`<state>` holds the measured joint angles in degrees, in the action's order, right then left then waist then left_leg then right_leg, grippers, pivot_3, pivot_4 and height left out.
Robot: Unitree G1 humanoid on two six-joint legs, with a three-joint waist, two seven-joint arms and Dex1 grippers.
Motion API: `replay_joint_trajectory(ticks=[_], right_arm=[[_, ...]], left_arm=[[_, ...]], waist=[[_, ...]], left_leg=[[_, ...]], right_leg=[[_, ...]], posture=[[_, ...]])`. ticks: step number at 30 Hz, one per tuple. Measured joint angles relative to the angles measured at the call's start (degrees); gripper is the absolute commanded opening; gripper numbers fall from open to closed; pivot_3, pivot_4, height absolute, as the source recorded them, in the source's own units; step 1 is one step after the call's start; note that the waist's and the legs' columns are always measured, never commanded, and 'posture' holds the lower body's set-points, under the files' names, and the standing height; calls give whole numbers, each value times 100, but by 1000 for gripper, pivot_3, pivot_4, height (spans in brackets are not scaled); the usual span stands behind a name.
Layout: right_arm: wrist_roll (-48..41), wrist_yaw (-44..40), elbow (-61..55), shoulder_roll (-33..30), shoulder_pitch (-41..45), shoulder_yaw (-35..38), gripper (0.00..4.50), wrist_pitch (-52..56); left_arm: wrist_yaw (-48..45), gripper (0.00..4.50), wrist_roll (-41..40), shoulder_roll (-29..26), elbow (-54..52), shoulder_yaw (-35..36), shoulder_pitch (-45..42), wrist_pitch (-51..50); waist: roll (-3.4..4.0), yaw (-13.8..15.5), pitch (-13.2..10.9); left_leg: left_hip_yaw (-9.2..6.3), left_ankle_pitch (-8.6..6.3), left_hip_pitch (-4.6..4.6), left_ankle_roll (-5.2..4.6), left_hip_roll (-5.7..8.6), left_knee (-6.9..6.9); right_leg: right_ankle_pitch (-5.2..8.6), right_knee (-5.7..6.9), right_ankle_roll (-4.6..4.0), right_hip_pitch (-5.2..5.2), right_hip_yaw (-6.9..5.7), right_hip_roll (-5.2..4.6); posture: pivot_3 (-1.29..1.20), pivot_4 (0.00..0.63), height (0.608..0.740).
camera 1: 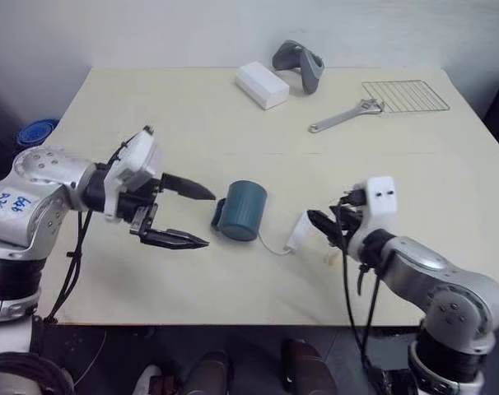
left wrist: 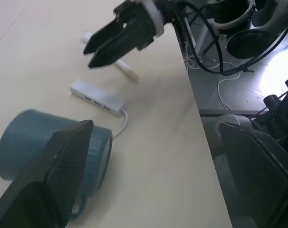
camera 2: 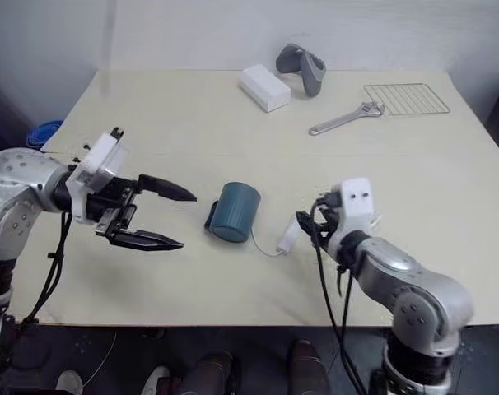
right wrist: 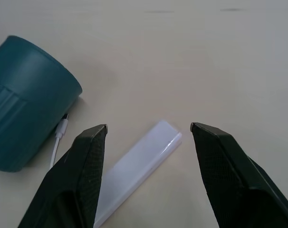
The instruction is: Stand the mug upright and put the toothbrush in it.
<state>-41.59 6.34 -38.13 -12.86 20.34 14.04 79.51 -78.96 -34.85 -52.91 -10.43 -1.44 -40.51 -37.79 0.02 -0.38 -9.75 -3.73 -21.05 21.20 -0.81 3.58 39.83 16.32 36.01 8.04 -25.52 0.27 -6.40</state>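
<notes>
Left gripper (camera 1: 198, 217) hangs level just beside the mug (camera 1: 241, 211), its two fingers spread wide and holding nothing, their tips aimed at the handle end of the cup. That mug lies on its side on the table (camera 1: 192, 115), between the two arms, so the step in hand looks like the first one: getting it upright.

Right gripper (right wrist: 146, 135) sits on the mug's other side with its fingers apart and empty, straddling a short white gadget (right wrist: 134, 168) whose thin cord runs toward the mug. Just past this gripper, in the left wrist view, a slim pale stick (left wrist: 126, 70) lies on the table; it is probably the toothbrush, though most of it is hidden behind the fingers.

Next, I judge, the left gripper needs to close on the mug's wall or rim and tip it onto its base, while the right should shift off the gadget and toward the mug.
</notes>
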Motion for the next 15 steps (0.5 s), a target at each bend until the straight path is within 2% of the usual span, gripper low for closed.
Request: replay_joint_trajectory(ticks=[7,12,15], right_arm=[[512,209,494,334,11,-140,2851,95],[163,-31,499,1273,48,280,2851,427],[58,-138,666,1548,221,334,2851,548]], left_arm=[[-77,4500,154,46,103,-208,-2,122],[-119,4500,218,54,205,-215,-1,236],[-123,4500,270,102,215,-264,-2,288]], waist=[[0,-124,0],[2,-160,-1],[2,-159,-1]], left_leg=[[0,1,0,2,-2,-4],[0,2,-2,4,-11,-8],[0,2,-3,4,-7,-7]], right_leg=[[0,1,0,-3,-2,2],[0,1,0,-5,1,10],[0,3,0,-5,1,7]], posture=[[0,150,740],[0,150,740],[0,150,740]])
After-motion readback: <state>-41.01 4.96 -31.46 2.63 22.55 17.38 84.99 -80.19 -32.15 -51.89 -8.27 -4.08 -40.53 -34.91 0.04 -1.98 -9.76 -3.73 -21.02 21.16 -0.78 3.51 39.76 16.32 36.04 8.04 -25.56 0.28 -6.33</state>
